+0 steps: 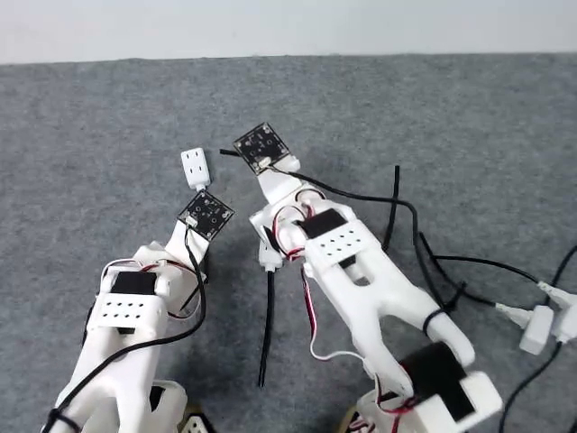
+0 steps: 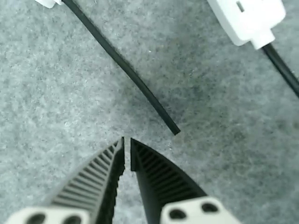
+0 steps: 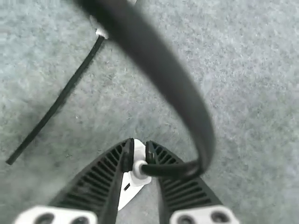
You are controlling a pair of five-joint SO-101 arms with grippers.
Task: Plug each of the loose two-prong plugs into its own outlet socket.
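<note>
Right end effector (image 3: 138, 143) clenched on a two-prong plug (image 3: 132, 184) at its cord end (we judge, to leave the prongs free); outlet socket (image 1: 194, 167) at 10 o'clock on the surface (image 1: 469, 117); left end effector (image 2: 127, 140) closed, empty.

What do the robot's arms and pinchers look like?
The left arm and right arm are white plastic with black motor blocks, hole-dotted white plates, and red, white and black wires. Each carries a small square black circuit board. The left gripper and right gripper have dark, ribbed, pointed fingers on white bases with round holes.
</note>
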